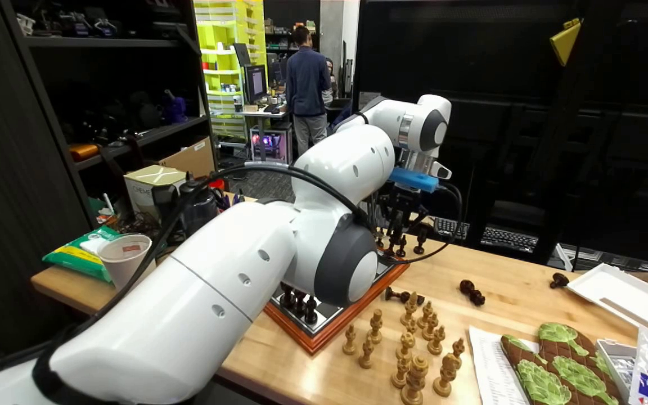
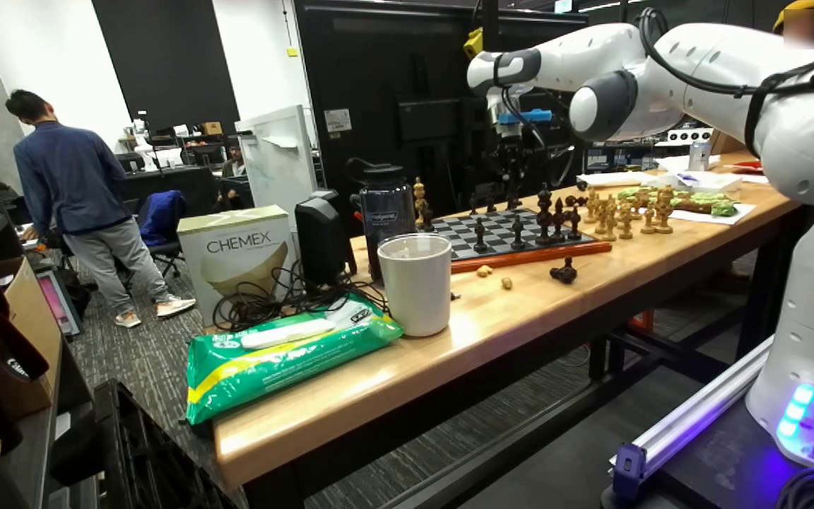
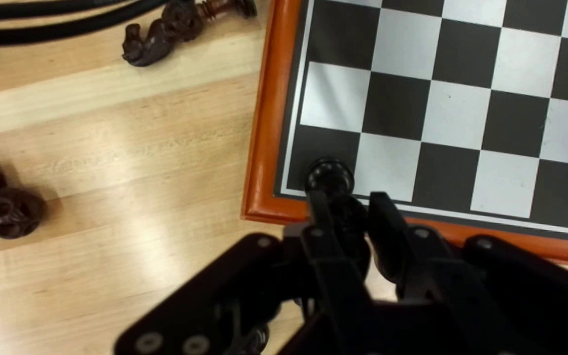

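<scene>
A black screen [image 1: 470,140] is seen at the far side in both exterior views, with the wooden surface [image 2: 379,385] set before it. At the far left of an exterior view, a man [image 2: 75,177] in a blue top is seen from behind. The white arm [image 1: 206,264] is stretched over the surface, its wrist [image 1: 431,126] held above a corner of the board [image 2: 534,256], which is laid flat and framed in reddish wood. In an exterior view, a box [image 2: 244,237] is seen at the left, beyond a green packet [image 2: 287,371] laid near the surface's end. A patterned mitt [image 1: 566,360] is laid partly over paper [image 1: 490,363] at the near right in an exterior view. A dark bottle [image 2: 387,212] is placed to the left of the board, beyond a pale cup [image 2: 415,286].

In the wrist view, the hand [image 3: 348,207] is seen at the board's near left corner. Its fingers [image 3: 382,212] are set slightly apart, and a dark piece [image 3: 330,178] is flanked by them; whether it is gripped cannot be told. The base of this piece is seen over the dark corner square [image 3: 316,143]. Two more dark pieces [image 3: 181,22] are seen lying on the surface to the left of the board. In both exterior views, other dark pieces [image 2: 544,219] are stood on the board, and light pieces [image 1: 415,377] are gathered, mostly upright, on the surface to its right.
</scene>
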